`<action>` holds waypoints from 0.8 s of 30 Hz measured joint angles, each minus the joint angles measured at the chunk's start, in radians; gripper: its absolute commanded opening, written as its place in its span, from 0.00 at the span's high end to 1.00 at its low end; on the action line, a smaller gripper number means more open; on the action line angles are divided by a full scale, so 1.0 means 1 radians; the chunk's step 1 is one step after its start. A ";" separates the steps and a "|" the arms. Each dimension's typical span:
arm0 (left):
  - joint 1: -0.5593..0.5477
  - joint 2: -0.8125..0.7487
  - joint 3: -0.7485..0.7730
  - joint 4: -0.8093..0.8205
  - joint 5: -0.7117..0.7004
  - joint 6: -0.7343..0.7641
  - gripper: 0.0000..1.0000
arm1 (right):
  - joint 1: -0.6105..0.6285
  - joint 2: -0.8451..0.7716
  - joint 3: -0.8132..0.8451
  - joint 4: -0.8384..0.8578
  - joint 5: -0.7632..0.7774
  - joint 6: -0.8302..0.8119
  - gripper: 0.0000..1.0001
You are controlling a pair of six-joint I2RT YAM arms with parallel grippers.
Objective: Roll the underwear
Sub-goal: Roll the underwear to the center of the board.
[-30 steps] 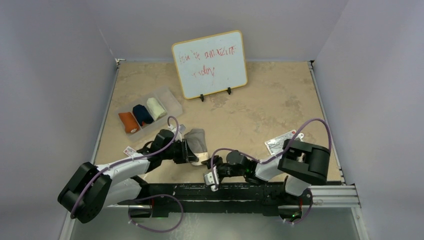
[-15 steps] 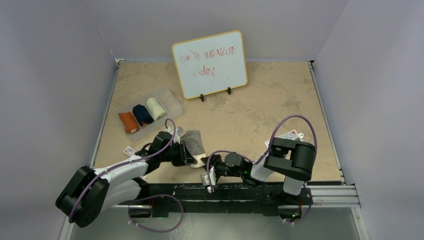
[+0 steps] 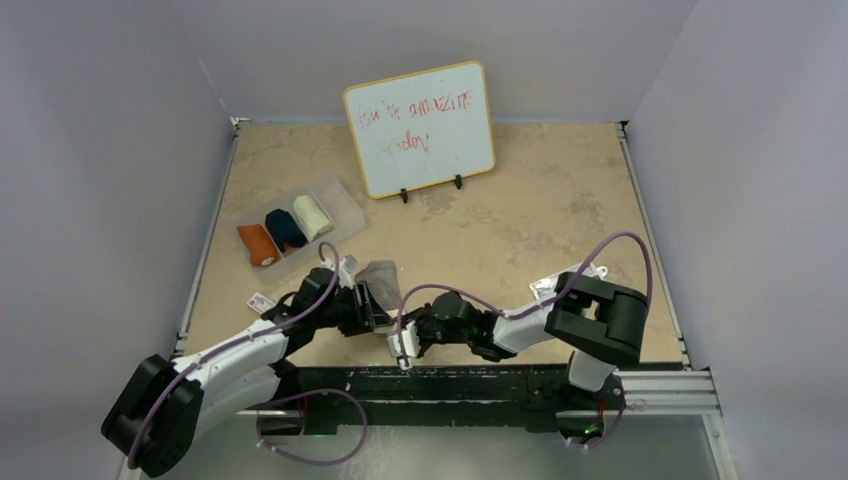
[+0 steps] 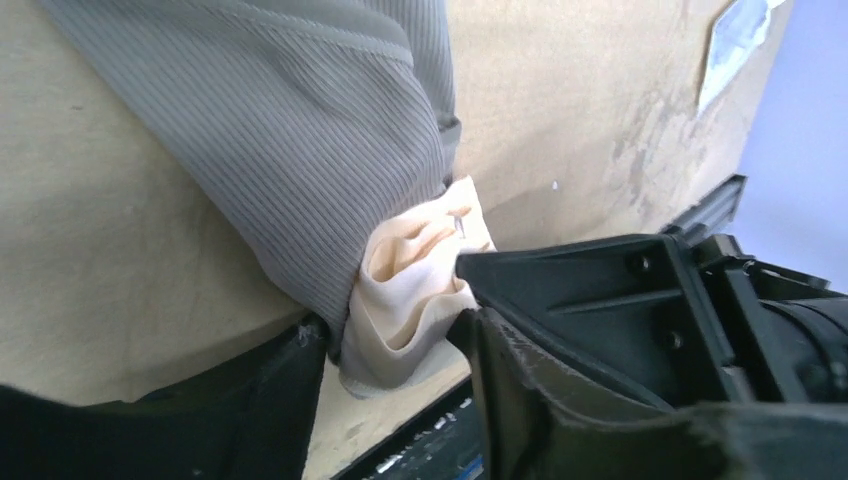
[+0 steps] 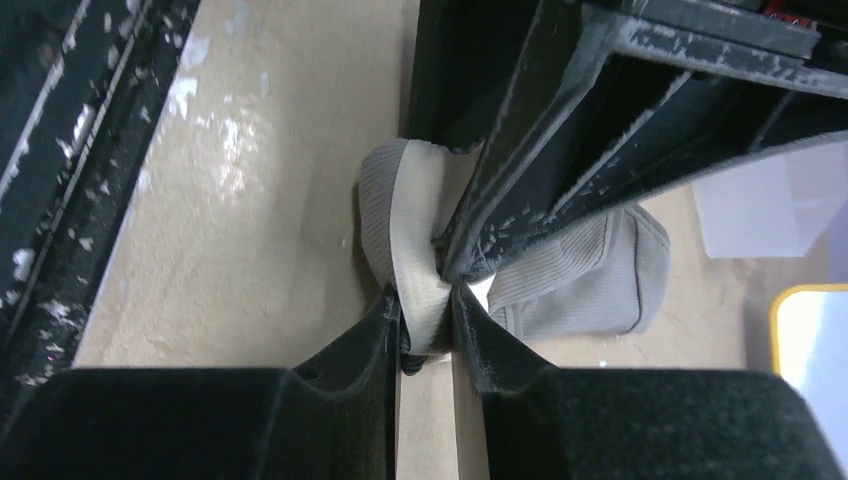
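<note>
The grey underwear (image 3: 382,277) lies low and centre in the overhead view, just right of the clear tray (image 3: 343,197), where the orange roll (image 3: 258,243), navy roll (image 3: 285,229) and cream roll (image 3: 312,216) sit side by side. So this looks like the last piece, and it is not yet rolled. Most of it lies flat on the table (image 3: 520,200), with only its beige waistband (image 4: 410,290) bunched up at the near end. Your right gripper (image 5: 427,325) is pinched tight on that band. Your left gripper (image 4: 392,338) straddles the same bunch with its fingers apart, not squeezing as far as the wrist view shows. You seem to be starting the roll. Next, turn the band over onto the grey cloth, tight and even, with a firm pinch and without dragging the piece.
</note>
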 measured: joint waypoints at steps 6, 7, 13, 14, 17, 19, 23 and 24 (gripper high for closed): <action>0.000 -0.117 0.000 -0.095 -0.105 -0.042 0.27 | -0.006 -0.044 0.080 -0.188 -0.075 0.075 0.98; 0.000 -0.126 0.000 -0.102 -0.121 -0.047 0.26 | -0.005 -0.044 0.082 -0.197 -0.084 0.081 0.98; 0.000 -0.105 0.010 -0.090 -0.177 -0.091 0.27 | -0.006 -0.045 0.115 -0.276 -0.161 0.117 0.98; 0.000 -0.087 0.015 -0.079 -0.180 -0.093 0.31 | -0.006 -0.046 0.125 -0.297 -0.179 0.123 0.98; 0.000 -0.031 0.027 -0.042 -0.185 -0.099 0.41 | -0.006 -0.050 0.153 -0.354 -0.229 0.142 0.99; 0.000 0.009 0.034 -0.015 -0.188 -0.101 0.43 | -0.006 -0.050 0.164 -0.379 -0.251 0.154 0.99; 0.000 0.083 0.057 0.033 -0.186 -0.089 0.45 | -0.006 -0.050 0.193 -0.431 -0.281 0.192 0.99; 0.000 0.104 0.068 0.039 -0.183 -0.083 0.45 | -0.006 -0.050 0.195 -0.435 -0.282 0.195 0.99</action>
